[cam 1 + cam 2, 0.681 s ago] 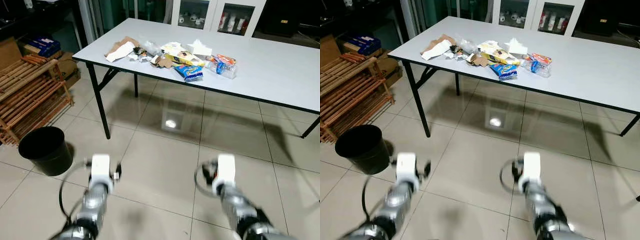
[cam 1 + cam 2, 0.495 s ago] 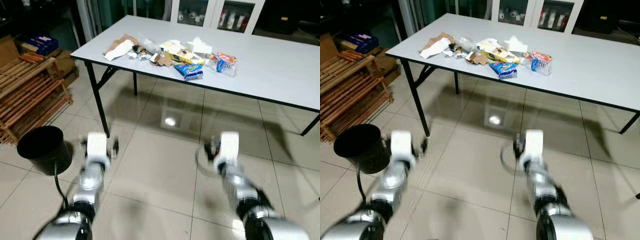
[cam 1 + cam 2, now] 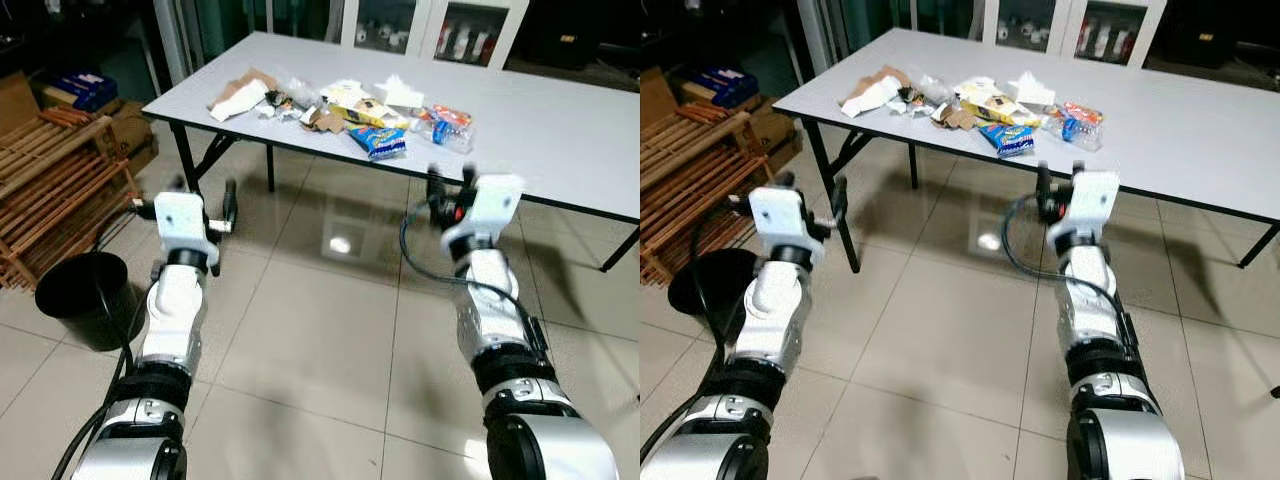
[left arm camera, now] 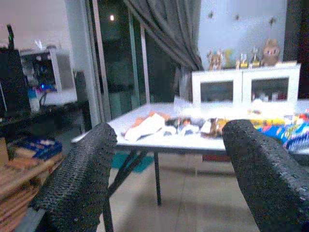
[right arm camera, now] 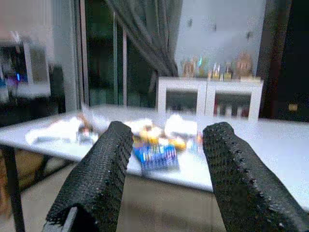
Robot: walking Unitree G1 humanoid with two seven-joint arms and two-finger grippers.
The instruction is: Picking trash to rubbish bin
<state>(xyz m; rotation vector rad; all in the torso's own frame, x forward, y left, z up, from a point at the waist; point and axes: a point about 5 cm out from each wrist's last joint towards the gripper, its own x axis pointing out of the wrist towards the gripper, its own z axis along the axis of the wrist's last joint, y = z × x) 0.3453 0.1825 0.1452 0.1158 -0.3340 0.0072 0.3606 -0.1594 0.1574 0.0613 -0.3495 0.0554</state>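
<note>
Trash [image 3: 345, 108] untouched (both pincers now raised, open).

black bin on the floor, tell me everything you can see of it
The black bin is a round, dark, plastic-looking bucket that stands upright on the tiled floor, open at the top with no lid; its inside is too dark to read. It sits beside the wooden rack, on the robot's left and short of the table. The left gripper is raised apart from it.

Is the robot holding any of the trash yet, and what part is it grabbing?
Nothing is held. The left gripper and right gripper are both open and empty, and the trash lies on the table.
</note>
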